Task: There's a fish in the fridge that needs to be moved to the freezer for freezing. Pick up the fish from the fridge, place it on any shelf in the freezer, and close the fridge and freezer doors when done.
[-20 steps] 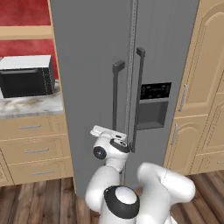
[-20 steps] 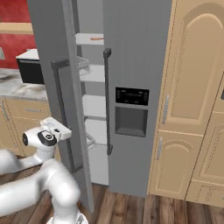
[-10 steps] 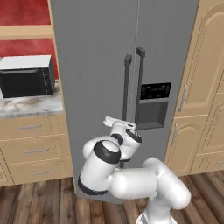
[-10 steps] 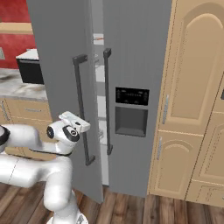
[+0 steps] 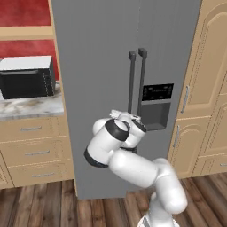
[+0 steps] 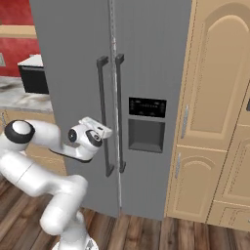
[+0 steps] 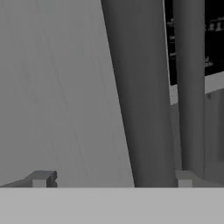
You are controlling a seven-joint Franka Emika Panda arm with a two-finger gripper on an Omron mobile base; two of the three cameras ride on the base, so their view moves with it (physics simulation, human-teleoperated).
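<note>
A kitchen with wooden cabinets (image 6: 215, 112) and a red wall holds a tall grey fridge (image 5: 97, 66) with two doors, the left still slightly ajar and the right shut; the fish cannot be seen. On the right door there is a dark dispenser panel (image 6: 146, 124). To the left, a black microwave (image 5: 26, 77) stands on the marble counter (image 5: 26, 106). Two dark vertical handles (image 6: 103, 112) run side by side at the middle seam. The gripper (image 7: 113, 179) is close in front of the left door, near its handle, with the fingertips (image 7: 41, 178) spread wide apart and holding nothing.
</note>
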